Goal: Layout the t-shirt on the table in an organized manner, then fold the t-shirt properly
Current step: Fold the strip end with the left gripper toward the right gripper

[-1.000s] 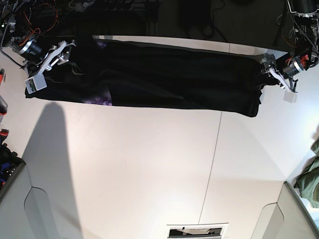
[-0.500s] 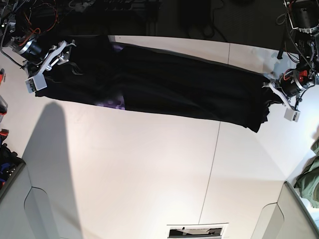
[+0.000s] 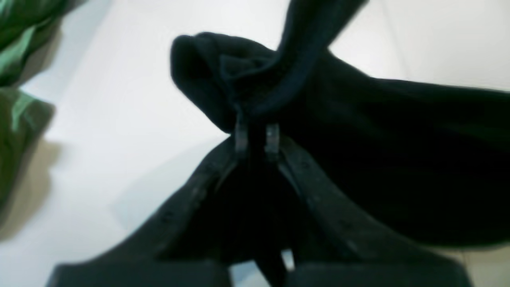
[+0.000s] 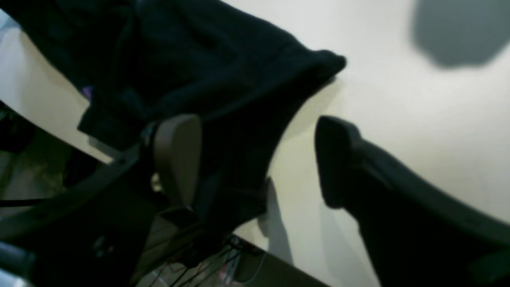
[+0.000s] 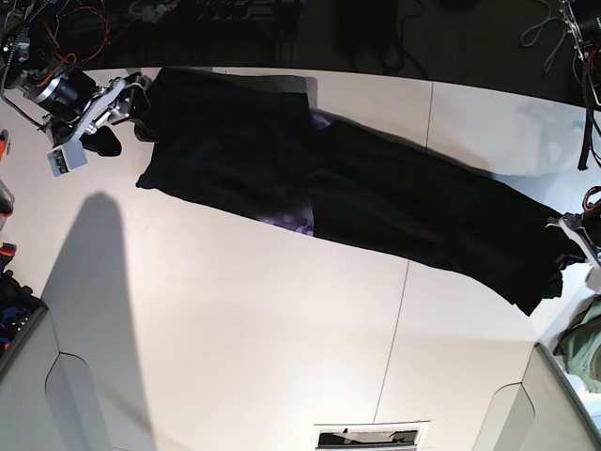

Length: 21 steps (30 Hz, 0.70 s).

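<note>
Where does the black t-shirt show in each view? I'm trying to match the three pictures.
Base: the t-shirt stretches diagonally from upper left to right edge.
Left wrist: a bunched end fills centre and right, pinched in the jaws.
Right wrist: a corner drapes across the upper left.
Shared landmark: the white table.

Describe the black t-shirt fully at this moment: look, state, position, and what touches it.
The t-shirt is plain black soft cloth with purple print showing at a mid fold. It lies stretched in a long diagonal band across the white table, wrinkled. The left gripper is shut on one bunched end, lifting it slightly. The right gripper is open at the other end, not touching the cloth.
</note>
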Each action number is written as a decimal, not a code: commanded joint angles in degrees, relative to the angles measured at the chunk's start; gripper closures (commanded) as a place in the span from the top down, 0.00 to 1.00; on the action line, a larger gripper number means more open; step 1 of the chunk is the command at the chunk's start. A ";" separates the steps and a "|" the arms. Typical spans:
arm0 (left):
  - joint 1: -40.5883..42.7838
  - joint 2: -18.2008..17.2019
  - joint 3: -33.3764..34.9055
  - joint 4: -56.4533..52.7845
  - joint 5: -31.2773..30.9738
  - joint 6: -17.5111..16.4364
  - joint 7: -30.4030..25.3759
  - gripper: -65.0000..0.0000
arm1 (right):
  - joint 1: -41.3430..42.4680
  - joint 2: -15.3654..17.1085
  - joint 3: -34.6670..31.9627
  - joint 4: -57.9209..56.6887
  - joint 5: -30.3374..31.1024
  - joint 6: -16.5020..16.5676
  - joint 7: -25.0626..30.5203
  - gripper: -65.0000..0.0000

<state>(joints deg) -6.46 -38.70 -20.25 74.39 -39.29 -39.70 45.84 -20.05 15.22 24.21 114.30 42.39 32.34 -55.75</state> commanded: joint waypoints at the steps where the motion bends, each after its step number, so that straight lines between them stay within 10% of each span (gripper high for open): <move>1: -0.76 -1.05 -0.17 2.49 -3.21 -0.30 0.50 0.00 | 0.20 0.61 0.31 0.81 0.87 0.04 1.44 0.68; 8: 3.72 2.19 8.09 17.00 -9.79 -0.30 4.57 0.00 | 0.22 -0.13 0.31 0.81 -0.44 0.02 1.95 0.68; 21: 5.18 14.16 23.74 20.50 -1.51 -0.30 5.20 0.00 | 0.22 -1.95 0.31 0.81 -2.36 0.02 3.04 0.68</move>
<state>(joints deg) -0.34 -23.73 3.86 94.26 -39.88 -39.70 52.25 -20.03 12.82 24.21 114.26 39.24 32.34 -54.22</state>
